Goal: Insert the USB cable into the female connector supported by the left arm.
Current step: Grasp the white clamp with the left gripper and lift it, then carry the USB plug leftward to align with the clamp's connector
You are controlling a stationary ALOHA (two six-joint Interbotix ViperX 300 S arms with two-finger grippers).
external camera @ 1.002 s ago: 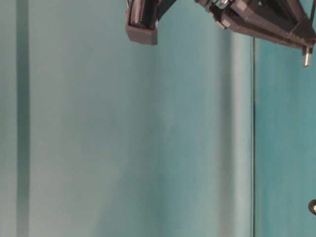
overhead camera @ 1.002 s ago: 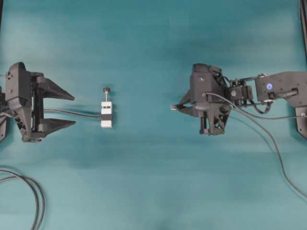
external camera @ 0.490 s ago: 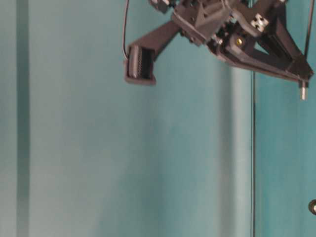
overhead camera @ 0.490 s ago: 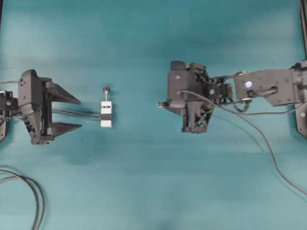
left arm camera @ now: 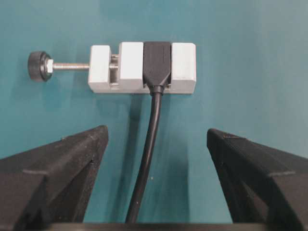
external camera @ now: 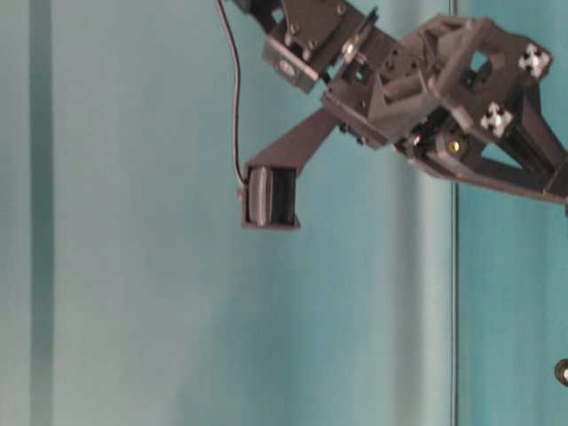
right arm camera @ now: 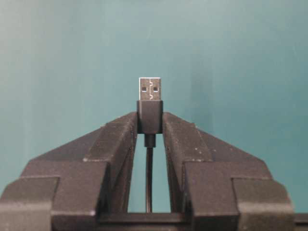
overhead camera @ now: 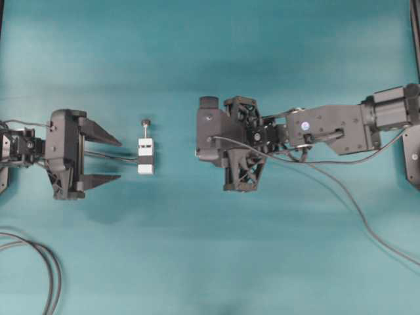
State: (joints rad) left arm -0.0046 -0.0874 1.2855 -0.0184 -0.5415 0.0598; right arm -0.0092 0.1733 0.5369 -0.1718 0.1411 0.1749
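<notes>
The USB cable (right arm camera: 149, 113) is pinched by its dark plug housing in the right hand (right arm camera: 149, 126), metal tip jutting forward above the desk (overhead camera: 210, 262); light and stiff at the plug, limp behind, so that housing looks the right hold. The female connector (left arm camera: 142, 67) lies ahead of the spread left hand (left arm camera: 154, 144), ungrasped. Both hands have advanced toward it since a second ago

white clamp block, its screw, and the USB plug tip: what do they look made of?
Female connector: matte white, blocky, probably plastic, possibly printed; too soft to confirm.
Its pin: bright threaded shaft, looks like steel; the knob is dull black, plastic or rubber.
USB cable: plug tip is shiny stamped sheet metal, the shell behind it matte black moulded plastic.
</notes>
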